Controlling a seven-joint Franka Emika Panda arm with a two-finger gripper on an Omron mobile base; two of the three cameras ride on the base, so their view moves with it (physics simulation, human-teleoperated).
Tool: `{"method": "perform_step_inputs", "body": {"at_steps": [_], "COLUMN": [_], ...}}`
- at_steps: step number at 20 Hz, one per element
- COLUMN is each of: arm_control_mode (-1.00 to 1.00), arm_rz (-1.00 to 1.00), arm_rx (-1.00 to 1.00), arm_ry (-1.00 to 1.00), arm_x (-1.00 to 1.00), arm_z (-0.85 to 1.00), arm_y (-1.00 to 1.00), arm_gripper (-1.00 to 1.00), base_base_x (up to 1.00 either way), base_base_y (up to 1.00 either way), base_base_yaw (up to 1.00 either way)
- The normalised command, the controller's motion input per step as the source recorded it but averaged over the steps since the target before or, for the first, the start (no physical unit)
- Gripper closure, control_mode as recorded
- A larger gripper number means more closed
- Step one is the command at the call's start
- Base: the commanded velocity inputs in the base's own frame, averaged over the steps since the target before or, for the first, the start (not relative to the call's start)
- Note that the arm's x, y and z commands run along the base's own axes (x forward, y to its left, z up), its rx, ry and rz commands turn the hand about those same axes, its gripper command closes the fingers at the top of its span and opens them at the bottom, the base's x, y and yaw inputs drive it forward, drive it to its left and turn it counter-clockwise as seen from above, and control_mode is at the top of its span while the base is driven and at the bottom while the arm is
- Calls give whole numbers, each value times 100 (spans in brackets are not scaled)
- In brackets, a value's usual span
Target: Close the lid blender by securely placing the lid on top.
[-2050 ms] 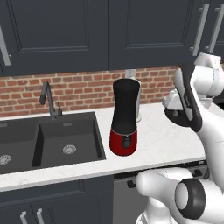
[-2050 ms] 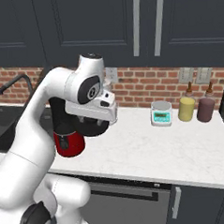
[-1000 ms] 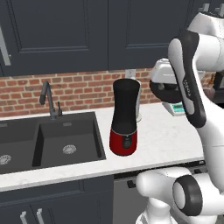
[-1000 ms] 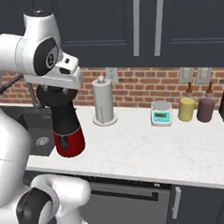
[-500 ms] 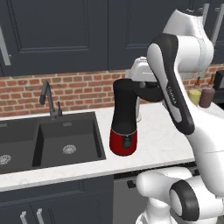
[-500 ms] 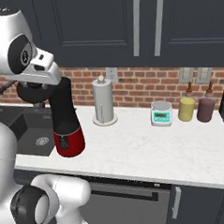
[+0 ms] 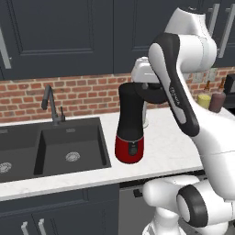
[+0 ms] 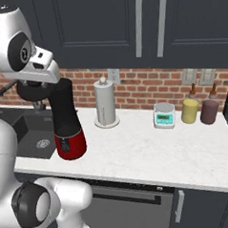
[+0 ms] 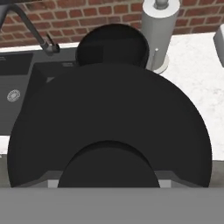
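Black lid (image 9: 109, 127), clamped in the closed jaws, hangs just short of the upright blender (image 7: 131, 124) mouth, which lies ahead toward the worktop's back edge.

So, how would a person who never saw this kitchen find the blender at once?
Look at the white counter under the brick wall, just right of the black sink. The blender stands there: a tall black jar on a glossy red base, unlike the grey paper towel holder beside it.

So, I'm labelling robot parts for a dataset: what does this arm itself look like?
The arm is built from glossy white, rounded shell segments with dark black bands and discs at the joints. It rises from a white rounded base with a dark round cap. No cables show, but there is small lettering on one dark band.
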Motion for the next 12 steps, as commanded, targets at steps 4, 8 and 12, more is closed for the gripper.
{"method": "perform_step_inputs", "body": {"at_steps": [4,8,12], "arm_control_mode": [-100,-100,-100], "arm_rz": [0,0,0], "arm_rx": [0,-2,-4], "arm_ry": [8,7,4], "arm_x": [30,27,28], "arm_z": [4,0,0], "arm_y": [0,0,1], "arm_gripper": [100,100,100], "base_base_x": [0,0,0], "base_base_y": [0,0,0], "base_base_yaw": [0,0,0]}}
